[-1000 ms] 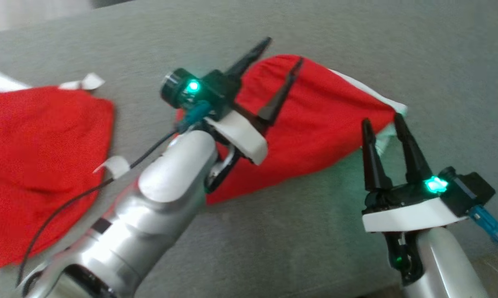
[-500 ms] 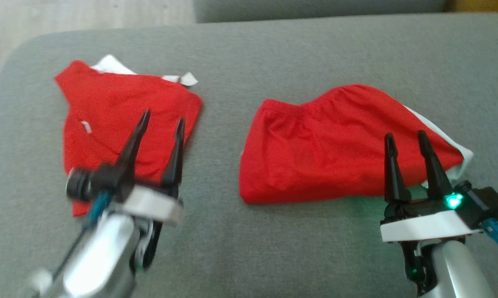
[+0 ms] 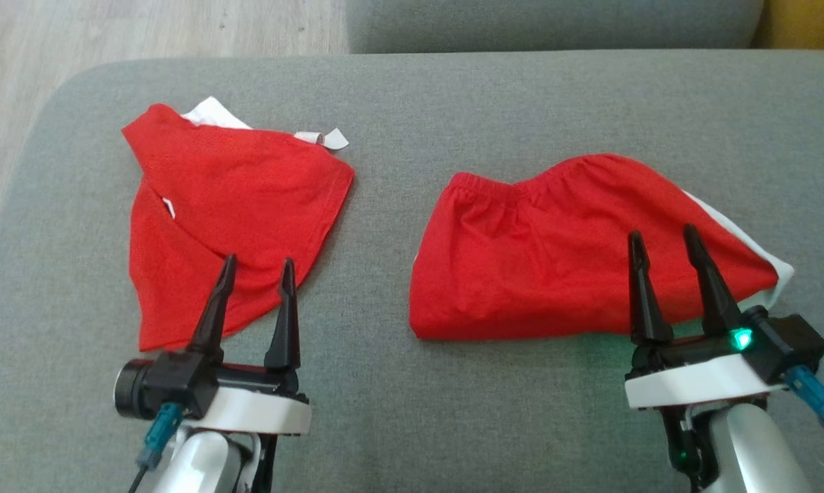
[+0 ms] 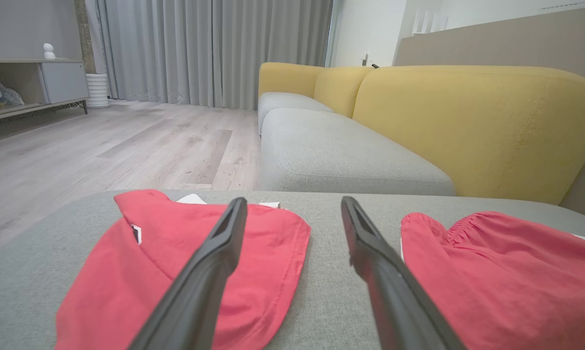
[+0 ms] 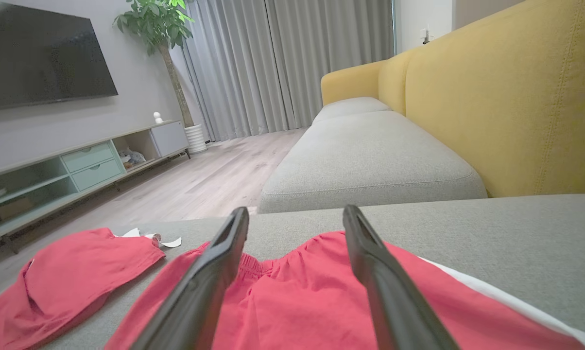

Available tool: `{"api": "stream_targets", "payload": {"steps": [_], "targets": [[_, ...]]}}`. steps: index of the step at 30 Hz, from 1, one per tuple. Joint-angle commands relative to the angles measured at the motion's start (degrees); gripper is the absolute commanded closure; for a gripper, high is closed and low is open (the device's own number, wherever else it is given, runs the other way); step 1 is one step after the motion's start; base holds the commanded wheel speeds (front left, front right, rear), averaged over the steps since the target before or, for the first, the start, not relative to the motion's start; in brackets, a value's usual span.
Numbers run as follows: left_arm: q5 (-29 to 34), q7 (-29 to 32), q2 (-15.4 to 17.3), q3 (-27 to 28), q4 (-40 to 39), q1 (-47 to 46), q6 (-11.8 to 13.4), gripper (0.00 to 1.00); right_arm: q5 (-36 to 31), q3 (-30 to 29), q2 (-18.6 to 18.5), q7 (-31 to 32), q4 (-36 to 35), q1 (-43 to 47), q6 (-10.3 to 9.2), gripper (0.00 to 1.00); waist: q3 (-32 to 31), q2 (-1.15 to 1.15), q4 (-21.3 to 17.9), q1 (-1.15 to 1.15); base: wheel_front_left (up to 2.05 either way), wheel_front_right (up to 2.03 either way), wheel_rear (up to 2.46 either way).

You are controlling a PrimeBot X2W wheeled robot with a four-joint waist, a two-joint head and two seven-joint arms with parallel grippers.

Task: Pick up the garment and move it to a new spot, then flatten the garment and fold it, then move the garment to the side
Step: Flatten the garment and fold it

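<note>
Two red garments lie on the grey cushion (image 3: 384, 424), well apart, with a bare strip of cushion between them. The left garment (image 3: 241, 198) is folded over on itself, with a white label (image 3: 330, 139) sticking out at its far edge. The right garment (image 3: 542, 267) shows a gathered waistband along its far edge and a white panel (image 3: 778, 274) at its right end. The left fingers (image 3: 215, 308) are spread wide with nothing between them, and their tips lie over the near corner of the left garment. They do not touch the cloth. The right fingers (image 3: 643, 294) are spread just as wide and are also empty, with their tips over the near right part of the right garment. Beyond the cushion are a second grey seat (image 4: 331, 155), a yellow backrest (image 4: 467, 126) and a wooden floor (image 4: 103, 150).
</note>
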Motion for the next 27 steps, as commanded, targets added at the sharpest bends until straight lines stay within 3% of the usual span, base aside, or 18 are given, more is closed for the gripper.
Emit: {"api": "stream_targets", "payload": {"steps": [1,6,11,21,27], "targets": [[0.82,-0.54,0.15,2.77,-1.8,-1.39,-0.53,0.0,-0.98,1.18,-0.3,-0.44,-1.9,-1.15,-0.04,0.0,0.37,0.0,-0.07,0.01,0.0,0.0,0.0],[2.86,-0.54,-1.56,4.8,-0.65,-2.06,-3.05,0.0,-4.49,-1.3,-0.3,-0.44,-0.59,-6.37,-0.04,0.0,2.33,0.0,-0.05,0.01,0.0,0.0,0.0],[4.35,-0.54,-3.3,5.56,1.34,-2.91,-5.33,0.0,-9.7,-6.63,-0.3,0.49,8.38,-14.75,-0.04,0.0,4.06,0.0,0.7,0.01,0.0,0.0,0.0],[6.23,-0.54,-5.49,7.36,4.0,-5.18,-8.13,0.0,-20.02,-16.65,-0.3,13.45,27.67,-29.06,-0.04,0.0,7.26,0.0,2.5,0.01,0.0,0.0,0.0],[6.96,-0.54,-6.24,8.34,4.84,-5.44,-9.07,0.0,-22.23,-16.54,-0.3,19.44,35.3,-31.0,-0.04,0.0,7.57,0.0,2.7,0.01,0.0,0.0,0.0]]}}
